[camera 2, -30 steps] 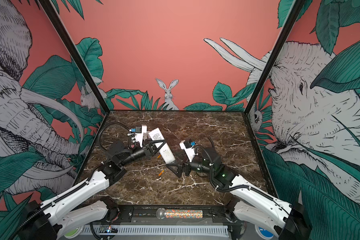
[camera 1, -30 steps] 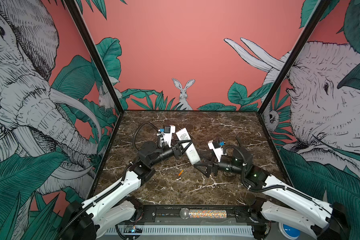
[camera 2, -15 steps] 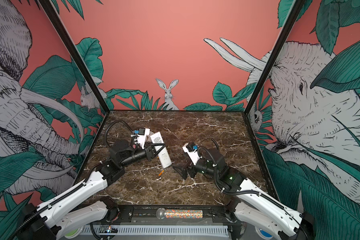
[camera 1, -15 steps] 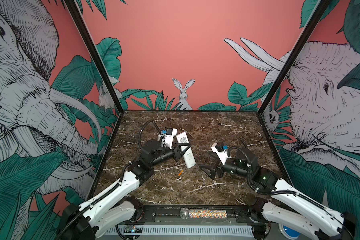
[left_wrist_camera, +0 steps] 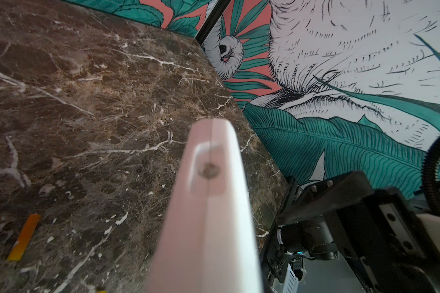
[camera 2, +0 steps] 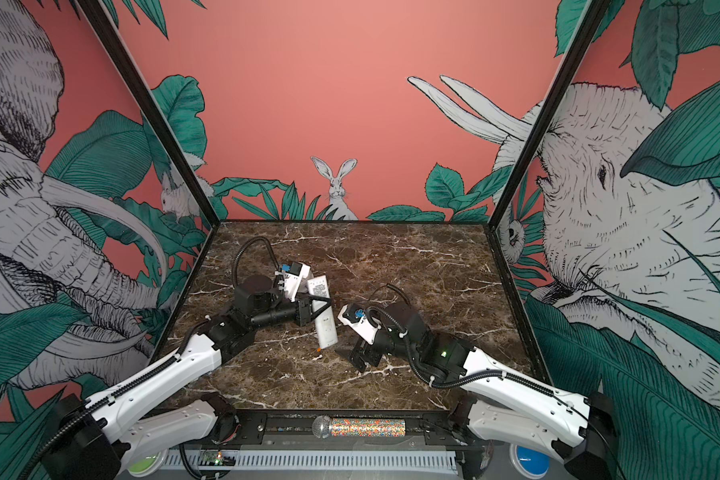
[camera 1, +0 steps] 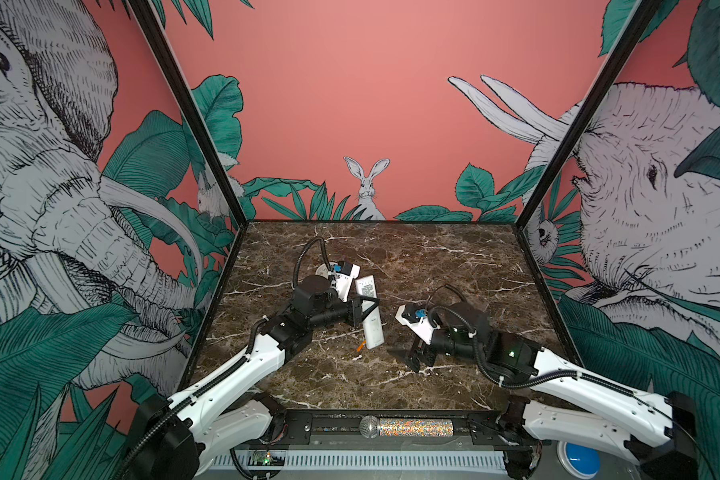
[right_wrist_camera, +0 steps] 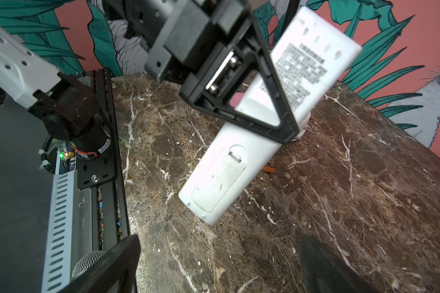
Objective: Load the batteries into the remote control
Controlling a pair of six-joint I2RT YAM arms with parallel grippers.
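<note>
A white remote control (camera 1: 373,330) hangs tilted over the brown marble table (camera 1: 433,270), label side up, with the left gripper (camera 1: 368,305) clamped across its middle. The right gripper (camera 1: 416,359) sits near its lower end, spread wide and empty. One orange battery (camera 1: 361,345) lies just beside that end.

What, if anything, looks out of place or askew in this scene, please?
The remote control is held tilted over the marble table, pinched in the left end effector, back side showing with its battery cover shut. One orange battery lies loose on the table near it. Nothing looks damaged or spilled.
</note>
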